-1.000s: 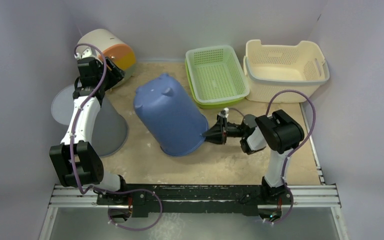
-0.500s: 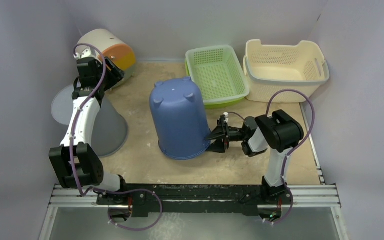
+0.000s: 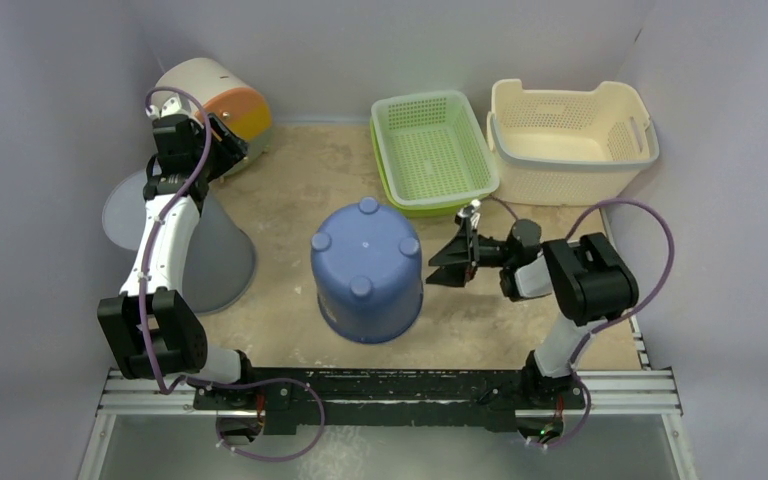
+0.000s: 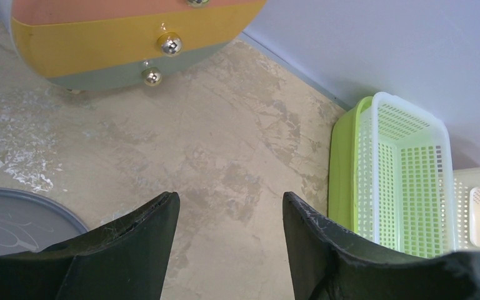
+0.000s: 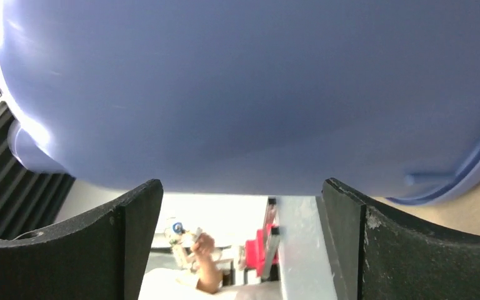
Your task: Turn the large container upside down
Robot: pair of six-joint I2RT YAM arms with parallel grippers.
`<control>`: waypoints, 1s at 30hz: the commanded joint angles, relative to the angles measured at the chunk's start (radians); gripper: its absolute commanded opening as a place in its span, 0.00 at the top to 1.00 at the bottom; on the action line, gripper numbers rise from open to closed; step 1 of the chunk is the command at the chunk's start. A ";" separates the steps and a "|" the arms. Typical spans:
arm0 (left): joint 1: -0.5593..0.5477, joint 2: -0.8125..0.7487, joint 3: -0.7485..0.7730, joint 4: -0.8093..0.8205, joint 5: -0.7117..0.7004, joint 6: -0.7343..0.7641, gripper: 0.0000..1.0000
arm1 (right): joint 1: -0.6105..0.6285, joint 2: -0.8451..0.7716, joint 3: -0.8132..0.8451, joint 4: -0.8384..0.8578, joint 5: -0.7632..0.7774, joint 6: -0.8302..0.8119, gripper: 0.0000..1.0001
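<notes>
**A:** Top view first. A second ago the large container (image 3: 366,268) is leaning on its rim with the right gripper (image 3: 448,264) pinching that rim. Now it stands mouth-down on the bench (image 3: 290,200), four little feet pointing at the ceiling!

**B:** And the right gripper has let go. Its jaws are spread wide with nothing between them, just beside the container's right wall with a sliver of bench showing between. I'd call the flip done (what's left is a tidy retreat).

**A:** Pose?

**B:** The right arm is elbow-out to the right, forearm level and aimed left at the container. The left arm hasn't budged: it reaches to the far-left corner over the grey tub (image 3: 120,215), with the left gripper (image 3: 225,140) near the striped drum (image 3: 210,95).

**A:** Left wrist view?

**B:** The left gripper (image 4: 230,206) is parted and empty, looking down at bare bench (image 4: 225,137), with the striped drum (image 4: 131,37) at the top and the green basket (image 4: 406,175) off to one side.

**A:** Right wrist?

**B:** It's a wall of blue. The large container (image 5: 244,87) fills the upper frame, and the right gripper (image 5: 240,200) has both fingers flung apart below it, gripping nothing.
</notes>
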 commanded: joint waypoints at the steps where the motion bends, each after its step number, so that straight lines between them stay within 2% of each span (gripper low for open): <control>1: 0.008 -0.030 0.028 0.030 -0.004 0.022 0.39 | -0.071 -0.157 0.181 -0.800 0.012 -0.631 0.00; 2: 0.008 -0.027 0.026 0.033 -0.003 0.021 0.39 | -0.077 -0.178 0.320 -1.265 0.117 -1.040 0.00; 3: 0.008 -0.023 0.027 0.035 -0.002 0.021 0.39 | -0.078 -0.164 0.467 -1.612 0.286 -1.333 0.00; 4: 0.008 -0.019 0.026 0.037 -0.001 0.021 0.39 | -0.077 -0.137 0.596 -1.796 0.381 -1.449 0.00; 5: 0.009 -0.015 0.024 0.041 0.000 0.019 0.39 | -0.090 -0.121 0.669 -1.871 0.424 -1.476 0.00; 8: 0.007 -0.004 0.018 0.057 0.004 0.011 0.39 | -0.096 -0.121 0.831 -1.955 0.668 -1.525 0.00; 10: 0.008 0.003 0.017 0.063 0.009 0.012 0.39 | -0.096 -0.128 0.899 -1.993 0.779 -1.526 0.00; 15: 0.007 0.027 0.040 0.035 -0.004 0.049 0.39 | -0.082 -0.184 0.958 -1.956 1.025 -1.496 0.00; 20: 0.008 0.036 0.042 0.012 -0.010 0.070 0.39 | 0.089 -0.231 0.945 -1.966 1.334 -1.512 0.00; 30: 0.006 0.020 0.053 -0.023 0.004 0.080 0.39 | 0.344 -0.377 0.762 -2.022 1.431 -1.387 0.00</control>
